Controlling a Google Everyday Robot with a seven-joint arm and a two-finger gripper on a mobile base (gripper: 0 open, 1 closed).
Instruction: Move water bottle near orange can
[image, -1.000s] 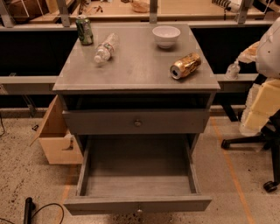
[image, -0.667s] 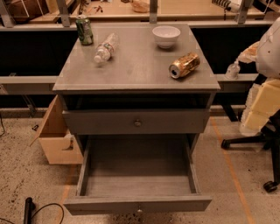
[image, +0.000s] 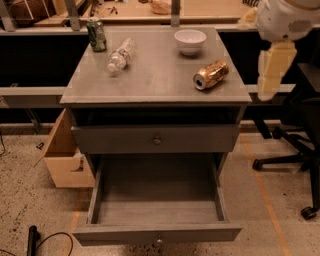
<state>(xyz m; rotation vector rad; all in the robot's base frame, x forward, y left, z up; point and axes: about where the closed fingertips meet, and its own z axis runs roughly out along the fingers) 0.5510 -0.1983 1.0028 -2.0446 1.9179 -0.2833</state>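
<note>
**Bottle and can sitting well apart, gripper hanging off to the right**

Labels first: nothing is really reading here. The water bottle (image: 121, 54) is wearing a pale label but I'm not making out any words on it. Same with the orange can (image: 211, 74) and the dark green can (image: 96, 34): there's print on both, none of it legible.

The bottle is lying on its side at the back left of the grey cabinet top (image: 155, 85), white cap pointing to the front left, just beside the upright green can. The orange can is lying on its side over at the right, silver top facing front left, well apart from the bottle. A white bowl (image: 190, 41) is sitting behind the can, near the back edge.

Cut off or hidden: the white robot arm is running out of the top right corner, an office chair (image: 295, 120) is getting clipped by the right edge, and a cardboard box (image: 64, 160) is half tucked behind the cabinet's left side. The bottom drawer (image: 157, 232) is standing pulled out.

The gripper (image: 272, 72) is hanging past the cabinet's right edge, near the orange can but not touching it or anything else. Can't tell how far open it is from this angle.
</note>
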